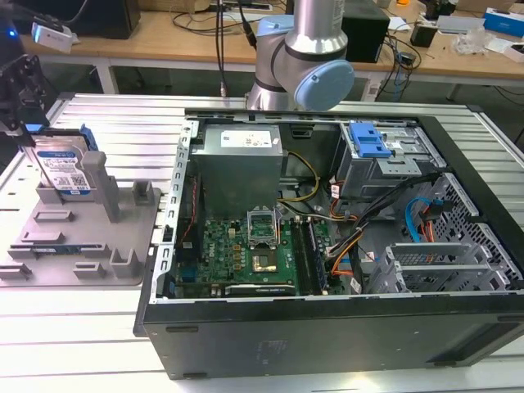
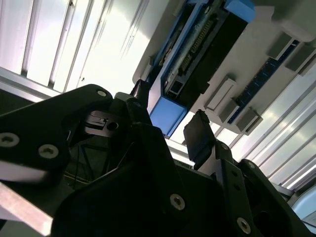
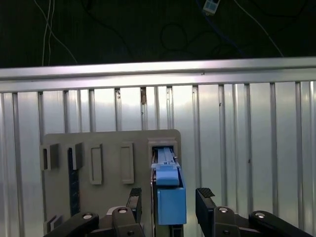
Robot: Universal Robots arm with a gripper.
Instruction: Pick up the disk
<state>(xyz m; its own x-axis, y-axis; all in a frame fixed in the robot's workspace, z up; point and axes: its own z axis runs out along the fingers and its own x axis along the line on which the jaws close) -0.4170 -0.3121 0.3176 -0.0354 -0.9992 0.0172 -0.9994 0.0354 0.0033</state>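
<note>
- One disk stands on edge in the exterior view, slotted upright into the grey holder at that view's left, on the slatted metal table and well apart from the open computer case. Standing it this way leaves both flat faces free, which I take to be the reason for the holder. The gripper hangs just above the disk's upper edge, and the arm rises behind the case. From this side I can't judge how wide the fingers are set.
- In the second wrist view the camera looks along the gripper towards the holder. The blue-trimmed end of the disk sits between the two dark fingers, one on each side of it. They seem lined up with the disk's thin edge so that the pads face its broad sides.
- In the first wrist view the fingers are plainly spread apart and straddle the disk. A gap shows on each side, so nothing is clamped yet. The disk rests in the holder's end slot, and the neighbouring slot is bare.
</note>
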